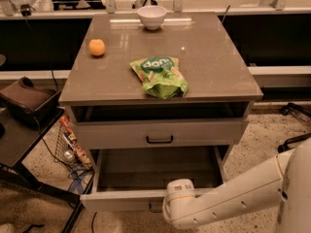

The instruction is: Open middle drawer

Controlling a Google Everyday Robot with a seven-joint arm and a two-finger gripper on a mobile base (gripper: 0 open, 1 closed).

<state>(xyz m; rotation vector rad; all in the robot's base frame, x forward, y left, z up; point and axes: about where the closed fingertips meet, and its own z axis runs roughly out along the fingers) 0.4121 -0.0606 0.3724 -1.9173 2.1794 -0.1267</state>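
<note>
Grey three-tier cabinet [160, 130] seen from above and in front. The middle drawer [121, 200] is pulled well out toward us, and we see its plain grey interior bare. Above it, a second drawer [107, 132] with a small black bar handle [159, 140] sits nearly closed, with a dark gap between its front and the tabletop [214, 62].

The white robot arm [233, 193] enters from the lower right and reaches across to the centre of the middle drawer's front. The gripper [163, 207] lies there, against the front panel and largely hidden behind the rounded wrist housing [179, 194]. We cannot tell whether it is wide, narrow or holding anything.

On the tabletop we note a white bowl [151, 17] at the back edge, an orange [96, 47] toward the left, and a green snack bag [159, 75] near the front centre, all well apart. A wire basket [68, 142] of small items stands on the speckled floor [262, 135] just left of the cabinet.
</note>
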